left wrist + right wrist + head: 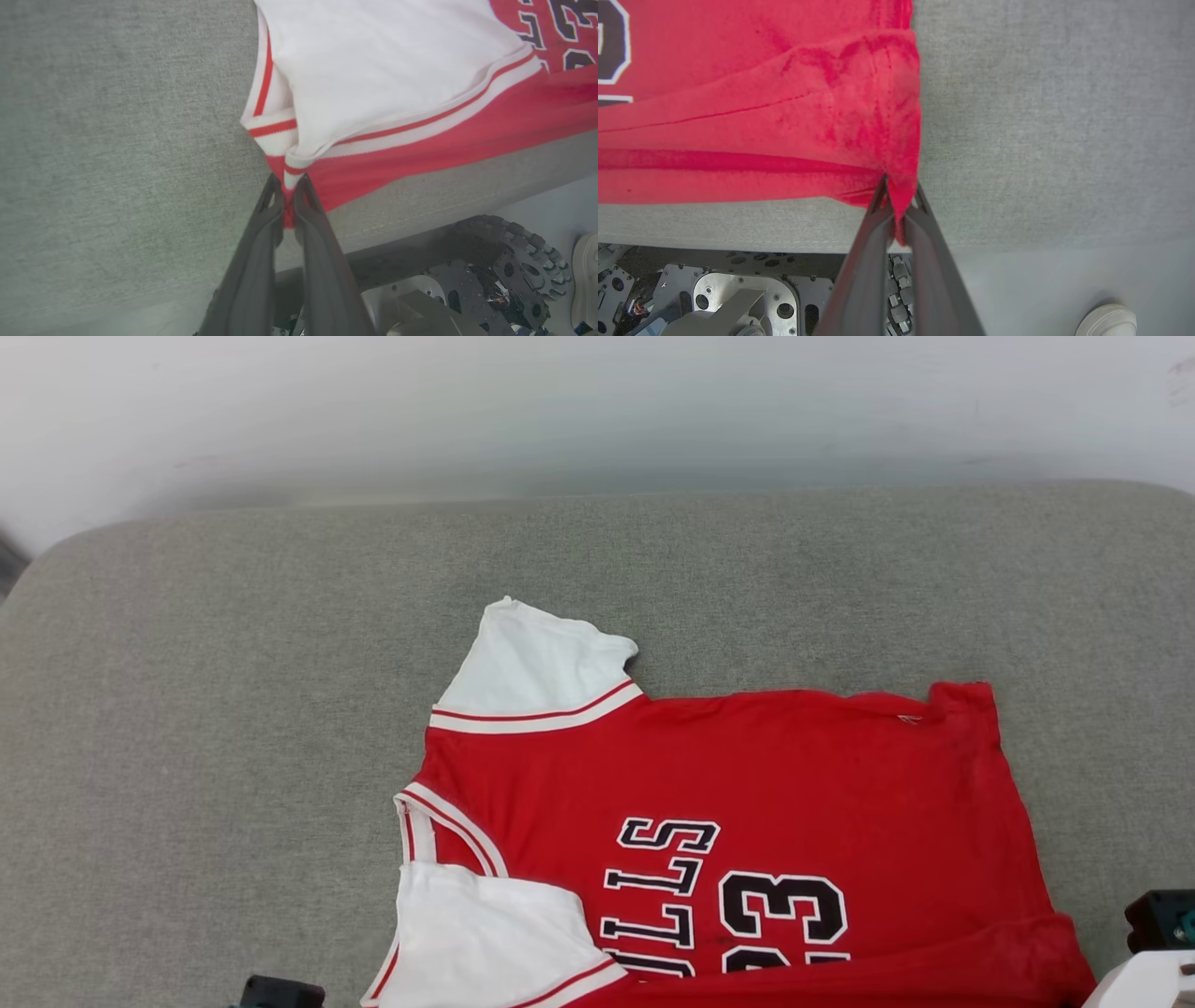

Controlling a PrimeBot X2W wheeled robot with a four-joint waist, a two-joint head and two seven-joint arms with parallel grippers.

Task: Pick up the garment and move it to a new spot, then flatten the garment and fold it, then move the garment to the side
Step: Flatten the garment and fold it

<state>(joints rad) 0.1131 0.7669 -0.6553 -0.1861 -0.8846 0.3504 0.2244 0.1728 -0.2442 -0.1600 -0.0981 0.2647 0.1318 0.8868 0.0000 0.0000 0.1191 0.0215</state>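
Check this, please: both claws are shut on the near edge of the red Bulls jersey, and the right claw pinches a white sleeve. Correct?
One thing is wrong: the right claw pinches a red corner of the jersey, not a white sleeve, as the right wrist view shows. The left claw is shut on the near edge too.

Red garment (pixel 766 775), white sleeves, black "BULLS 23", spread sideways, near edge folded over.
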